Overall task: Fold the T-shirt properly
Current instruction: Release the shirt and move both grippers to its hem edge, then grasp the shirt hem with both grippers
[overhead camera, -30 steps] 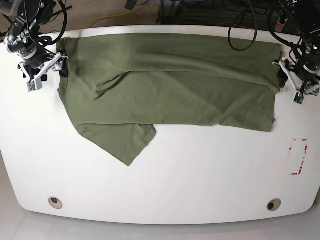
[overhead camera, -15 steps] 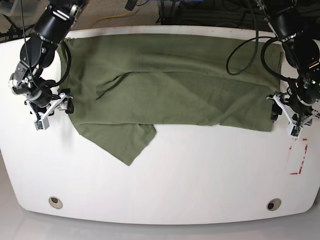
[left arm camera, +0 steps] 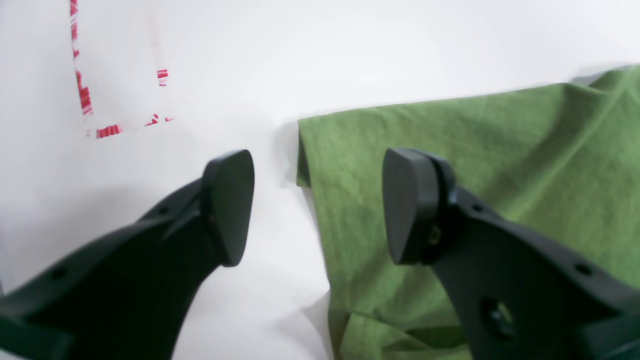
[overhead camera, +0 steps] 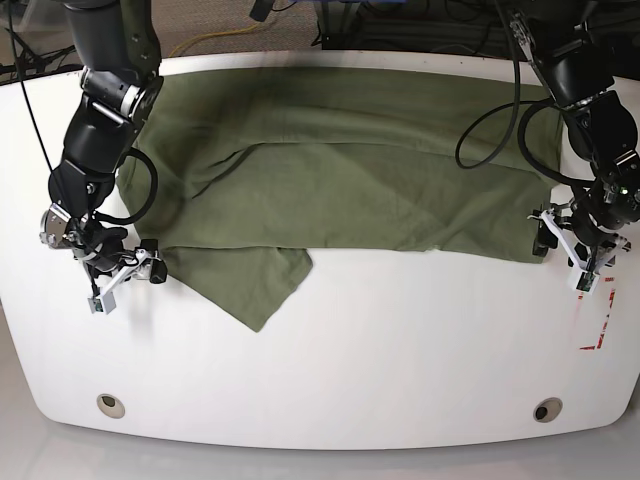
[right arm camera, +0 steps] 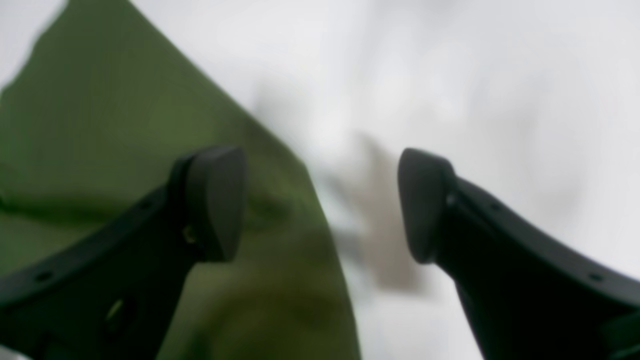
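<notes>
The olive-green T-shirt lies spread across the far half of the white table, with one flap hanging toward the front. My left gripper is open at the shirt's near right corner. In the left wrist view the left gripper straddles the shirt's edge, one finger over cloth and one over table. My right gripper is open beside the shirt's near left edge. The right wrist view is blurred: the right gripper is open, with the shirt under its left finger.
Red tape marks lie on the table just in front of the left gripper and show in the left wrist view. Two round holes sit near the front edge. Cables hang at the back.
Both grippers have moved toward the table's front along the shirt's side edges, from its far corners to its near corners. The shirt has not moved.
</notes>
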Available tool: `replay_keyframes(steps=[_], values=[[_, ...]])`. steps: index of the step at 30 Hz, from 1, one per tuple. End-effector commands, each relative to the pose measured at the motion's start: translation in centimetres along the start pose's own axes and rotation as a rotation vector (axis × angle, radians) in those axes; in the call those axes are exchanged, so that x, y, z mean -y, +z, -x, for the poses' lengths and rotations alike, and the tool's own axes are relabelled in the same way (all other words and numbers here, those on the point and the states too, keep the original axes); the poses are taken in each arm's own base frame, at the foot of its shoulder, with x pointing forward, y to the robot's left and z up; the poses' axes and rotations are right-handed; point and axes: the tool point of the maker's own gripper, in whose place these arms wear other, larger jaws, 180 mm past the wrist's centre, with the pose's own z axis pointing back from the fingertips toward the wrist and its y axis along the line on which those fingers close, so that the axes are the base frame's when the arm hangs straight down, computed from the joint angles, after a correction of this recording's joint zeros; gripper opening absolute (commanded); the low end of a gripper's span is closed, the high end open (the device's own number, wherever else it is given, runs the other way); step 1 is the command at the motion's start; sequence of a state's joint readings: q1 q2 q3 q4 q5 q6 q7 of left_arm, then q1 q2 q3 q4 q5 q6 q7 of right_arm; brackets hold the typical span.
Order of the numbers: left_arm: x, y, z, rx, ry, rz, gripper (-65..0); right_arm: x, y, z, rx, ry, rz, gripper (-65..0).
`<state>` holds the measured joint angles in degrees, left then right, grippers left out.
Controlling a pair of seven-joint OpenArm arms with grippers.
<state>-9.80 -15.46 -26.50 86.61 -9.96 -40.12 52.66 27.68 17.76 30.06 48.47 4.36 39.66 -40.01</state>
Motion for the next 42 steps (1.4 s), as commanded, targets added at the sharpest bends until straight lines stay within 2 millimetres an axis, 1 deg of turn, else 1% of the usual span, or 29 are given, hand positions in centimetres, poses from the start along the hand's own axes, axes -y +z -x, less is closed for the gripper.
replay_keyframes(steps=[1, 5, 9, 11, 15, 16, 18, 19, 21, 24, 25, 26, 29, 31, 34, 36, 37, 39, 42], values=[[-0.9, 0.6, -2.1, 0.065, -0.013, -0.02, -27.4, 1.3, -0.1, -2.0, 0.057, -0.022, 0.001, -21.2], [-0.8, 0.6, -1.9, 0.06, -0.012, -0.019, -27.4, 0.9, -0.7, -0.8, 0.039, -0.056, -0.021, -21.2], [-0.8, 0.6, -1.8, 0.059, -0.011, -0.018, -27.4, -1.0, -1.7, -0.3, 0.03, -0.059, -0.054, -21.2], [-0.8, 0.5, -1.7, 0.055, -0.008, -0.016, -27.4, -1.7, -2.0, 1.0, 0.001, -0.054, -0.061, -21.2], [-0.8, -0.3, -0.4, 0.018, 0.02, 0.003, -27.2, -4.0, -2.4, 1.1, -0.006, -0.023, -0.084, -21.4], [-0.8, -0.5, -0.2, 0.012, 0.025, 0.008, -27.2, -4.4, -2.5, 1.5, -0.017, -0.01, -0.086, -21.4], [-1.0, -0.8, -0.5, 0.015, 0.034, 0.01, -27.1, -5.1, -2.6, 1.8, -0.025, 0.02, -0.094, -23.1], [-1.0, -1.0, -0.5, 0.013, 0.041, 0.014, -26.9, -5.3, -2.7, 1.8, -0.026, 0.03, -0.095, -26.0], [-1.0, -1.5, -0.2, 0.002, 0.061, 0.026, -22.8, -5.5, -2.7, 2.0, -0.033, 0.039, -0.097, -36.8], [-1.2, -2.1, -0.1, -0.007, 0.095, 0.031, -12.8, -5.5, -2.8, 1.9, -0.033, 0.041, -0.098, -58.2], [-1.6, -2.2, -0.1, -0.008, 0.121, 0.015, -11.7, -5.5, -2.8, 2.0, -0.034, 0.042, -0.098, -62.5], [-1.9, -2.3, -0.1, -0.009, 0.147, -0.001, -10.8, -5.5, -2.8, 1.9, -0.032, 0.043, -0.097, -65.0], [-2.6, -2.9, -0.3, -0.015, 0.222, -0.027, -8.5, -5.3, -2.6, 1.8, -0.031, 0.045, -0.093, -65.0], [-2.8, -3.5, -0.2, -0.025, 0.257, -0.022, -8.5, -5.2, -2.6, 1.8, -0.031, 0.045, -0.092, -65.0], [-2.9, -4.2, -0.6, -0.006, 0.284, -0.013, -8.8, -5.2, -2.6, 1.6, -0.029, 0.048, -0.091, -65.0], [-2.7, -4.6, -0.5, 0.0, 0.293, -0.005, -8.8, -5.2, -2.6, 1.6, -0.029, 0.048, -0.09, -65.0], [-2.4, -5.0, -0.1, -0.014, 0.287, 0.002, -8.8, -5.2, -2.6, 1.6, -0.029, 0.048, -0.09, -65.0], [-1.7, -5.8, -0.1, -0.05, 0.248, 0.013, -8.6, -5.2, -2.6, 1.6, -0.029, 0.048, -0.09, -65.0], [-1.1, -6.8, 1.1, -0.106, 0.22, 0.025, -8.8, -5.2, -2.6, 1.6, -0.029, 0.048, -0.09, -65.0]])
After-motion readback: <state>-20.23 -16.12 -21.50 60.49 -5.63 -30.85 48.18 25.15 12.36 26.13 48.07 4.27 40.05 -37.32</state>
